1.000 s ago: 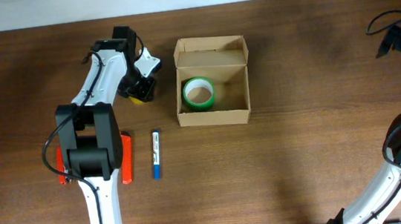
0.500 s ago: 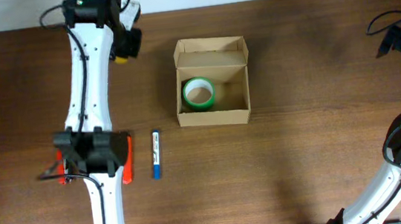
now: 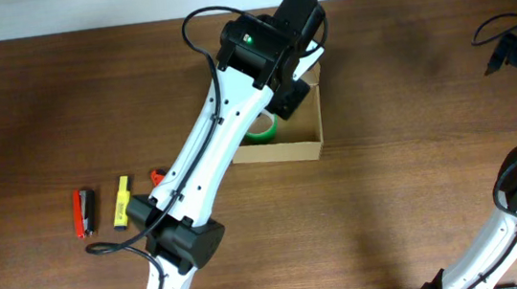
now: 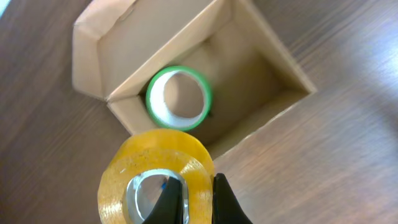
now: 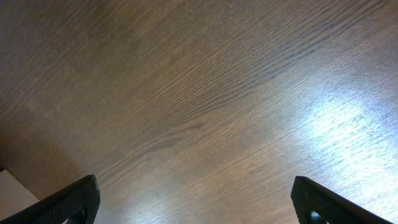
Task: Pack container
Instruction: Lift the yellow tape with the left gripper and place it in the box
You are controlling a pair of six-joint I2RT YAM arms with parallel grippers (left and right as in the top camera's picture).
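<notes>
1. My left claw (image 4: 198,198) hangs over the container (image 3: 316,109). It pinches the wall of a yellow tape roll (image 4: 155,168), one finger through the hole and one outside.
2. The container, an open tan cardboard box, sits at the rear middle of the tabletop (image 3: 408,196). Its flap lid (image 4: 93,59) is folded back.
3. Inside is a single green tape roll (image 4: 178,98), lying flat and tucked toward one corner. The rest of the floor that I can see is bare.
4. First risk, as I judge it: in the left wrist view the yellow tape roll lines up with the box's near wall rather than the bare floor. Released here, it could clip the rim and roll off across the tabletop.
5. Second risk: a drop too close to the green tape roll could leave the yellow one propped on it at a tilt. That might keep the flap lid from closing.
6. Third risk: the box looks like light card. A finger or the arm brushing a wall or the flap on the way down could shove it out of place.
7. My right claw (image 5: 198,200) sits well apart at the right edge, fingers spread wide over bare wood, gripping nothing.
8. A yellow marker (image 3: 122,202) and a red-handled item (image 3: 83,213) lie on the left of the tabletop, outside the box.
</notes>
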